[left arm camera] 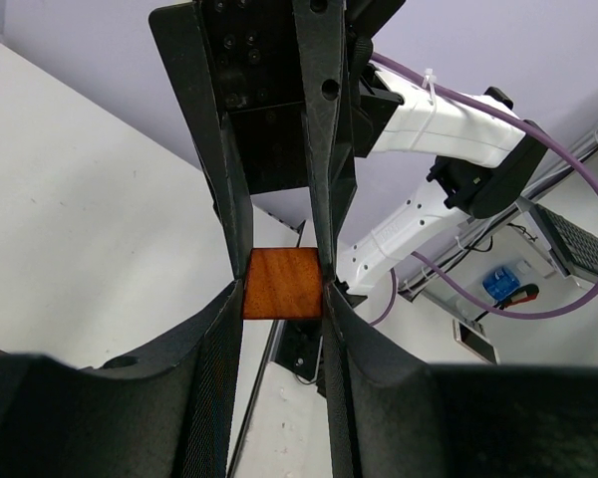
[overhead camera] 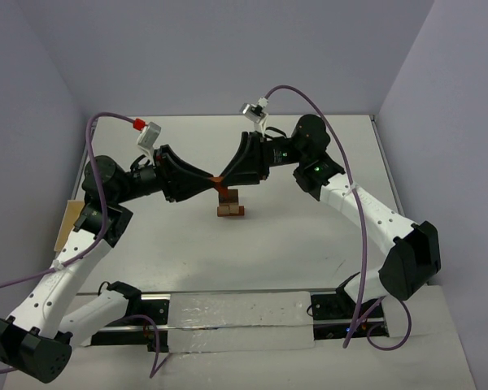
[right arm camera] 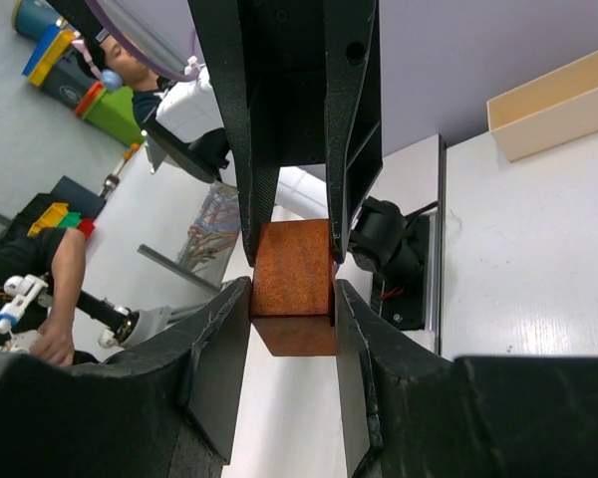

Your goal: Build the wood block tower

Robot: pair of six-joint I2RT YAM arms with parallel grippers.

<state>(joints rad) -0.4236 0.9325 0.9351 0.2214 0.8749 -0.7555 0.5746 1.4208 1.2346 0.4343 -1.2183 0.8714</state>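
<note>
A reddish-brown wooden block [overhead camera: 217, 179] hangs in the air above the table's middle, pinched from both sides. My left gripper [overhead camera: 212, 179] comes in from the left and is shut on it; in the left wrist view the block [left arm camera: 282, 283] sits between its fingertips. From the right, my right gripper [overhead camera: 223, 180] also closes on that block [right arm camera: 293, 284], its pads against both side faces. Just below and slightly right stands the wood block tower [overhead camera: 230, 204], a low stack of reddish-brown and tan blocks on the white table.
A pale, long wooden tray [overhead camera: 65, 227] lies at the table's left edge, also seen as the tray [right arm camera: 558, 100] in the right wrist view. Purple cables loop over both arms. The arm bases and a metal rail [overhead camera: 244, 313] line the near edge.
</note>
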